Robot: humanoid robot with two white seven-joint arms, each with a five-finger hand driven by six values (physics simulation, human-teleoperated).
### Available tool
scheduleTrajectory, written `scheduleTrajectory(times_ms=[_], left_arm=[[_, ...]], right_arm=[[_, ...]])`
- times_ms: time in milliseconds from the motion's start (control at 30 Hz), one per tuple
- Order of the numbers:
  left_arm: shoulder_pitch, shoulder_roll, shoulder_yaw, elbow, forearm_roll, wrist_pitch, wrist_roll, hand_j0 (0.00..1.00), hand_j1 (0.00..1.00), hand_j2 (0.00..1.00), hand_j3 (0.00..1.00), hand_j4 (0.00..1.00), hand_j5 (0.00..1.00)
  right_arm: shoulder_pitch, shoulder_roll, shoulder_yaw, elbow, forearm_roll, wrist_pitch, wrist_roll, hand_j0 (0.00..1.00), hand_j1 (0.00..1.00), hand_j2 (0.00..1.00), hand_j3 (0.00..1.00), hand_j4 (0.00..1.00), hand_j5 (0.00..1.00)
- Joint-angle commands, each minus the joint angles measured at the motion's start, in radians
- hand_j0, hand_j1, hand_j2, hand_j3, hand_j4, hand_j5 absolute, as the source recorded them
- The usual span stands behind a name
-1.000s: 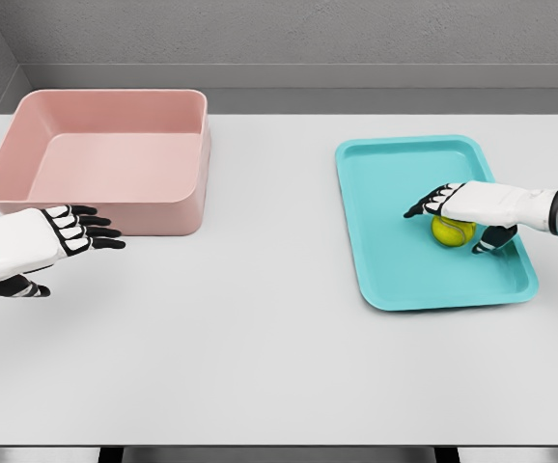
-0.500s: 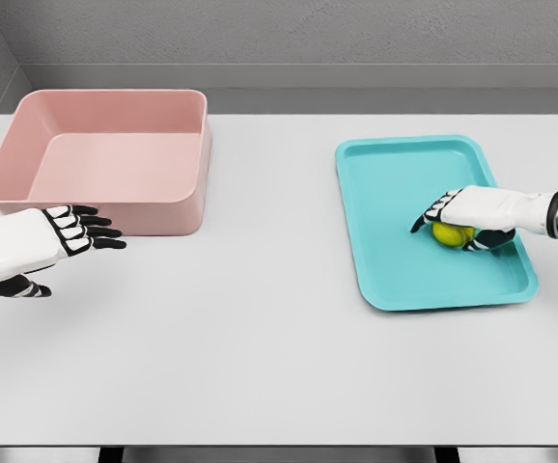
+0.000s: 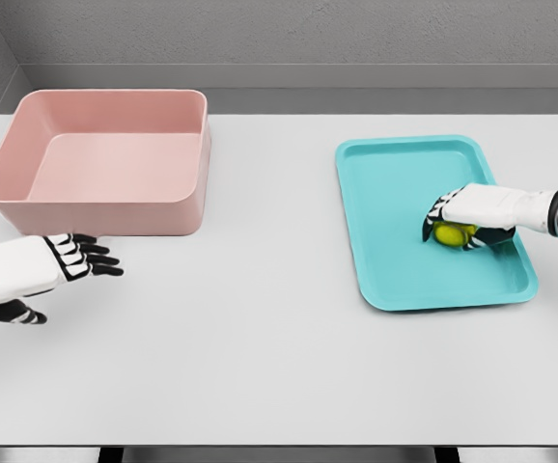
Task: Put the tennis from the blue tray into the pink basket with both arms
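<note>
A yellow-green tennis ball (image 3: pixel 447 234) lies on the blue tray (image 3: pixel 395 193), toward its right side. My right hand (image 3: pixel 459 224) comes in from the right edge and its fingers are curled over the ball, covering its top. The pink basket (image 3: pixel 105 159) stands at the back left of the table with nothing inside. My left hand (image 3: pixel 62 265) hovers low over the table just in front of the basket, fingers spread and holding nothing.
The white table (image 3: pixel 260 328) stretches wide between the basket and the tray. A grey wall runs behind the table's far edge.
My right hand has lowered and closed its fingers around the tennis ball. My left hand has drawn back down and to the left, away from the basket.
</note>
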State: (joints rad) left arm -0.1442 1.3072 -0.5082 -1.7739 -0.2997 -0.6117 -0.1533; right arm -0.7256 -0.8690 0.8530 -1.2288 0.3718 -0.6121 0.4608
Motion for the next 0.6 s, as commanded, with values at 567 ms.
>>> scheduleTrajectory(times_ms=[567], left_arm=[[-0.003, 0.075, -0.052, 0.114, 0.093, 0.001, 0.000, 1.00, 1.00, 1.00, 1.00, 1.00, 1.00]], right_arm=[[-0.003, -0.005, -0.074, -0.222, -0.010, 0.001, 0.016, 0.42, 0.42, 0.42, 0.42, 0.42, 0.42]])
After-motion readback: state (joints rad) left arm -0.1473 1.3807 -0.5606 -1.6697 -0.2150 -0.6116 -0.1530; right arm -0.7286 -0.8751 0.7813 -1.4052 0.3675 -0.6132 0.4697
